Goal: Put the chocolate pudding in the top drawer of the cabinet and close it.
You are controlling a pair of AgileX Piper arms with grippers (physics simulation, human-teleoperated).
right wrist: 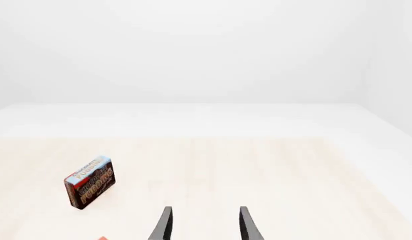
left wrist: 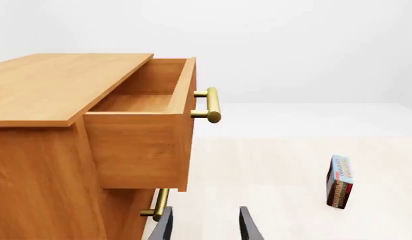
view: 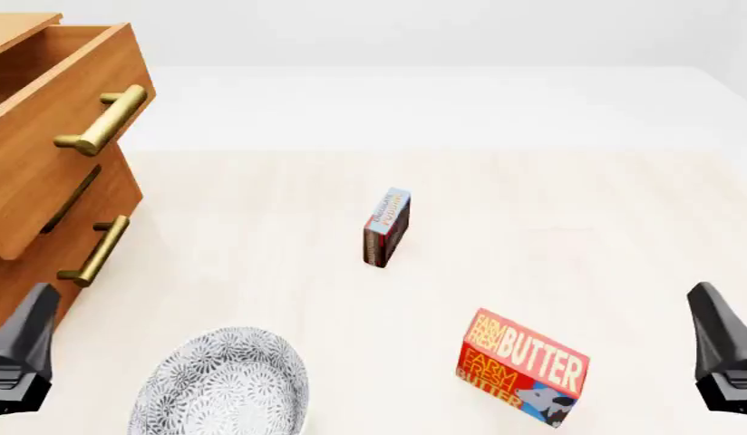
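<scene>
The chocolate pudding (view: 386,227) stands on edge in the middle of the table, a thin brown box with a blue band; it also shows as the pudding (left wrist: 339,182) and the pudding (right wrist: 90,182) in the wrist views. The cabinet (view: 11,272) fills the far left. Its top drawer (view: 47,145) is pulled out, and the drawer (left wrist: 142,130) looks empty inside. My left gripper (left wrist: 204,225) is open near the lower drawer's handle (left wrist: 156,206), holding nothing. My right gripper (right wrist: 204,225) is open over bare table, well short of the pudding.
A red BUTTER box (view: 522,366) stands at the front, right of centre. A patterned grey plate (view: 222,385) lies at the front left, close to the left arm (view: 21,358). The right arm (view: 724,353) sits at the right edge.
</scene>
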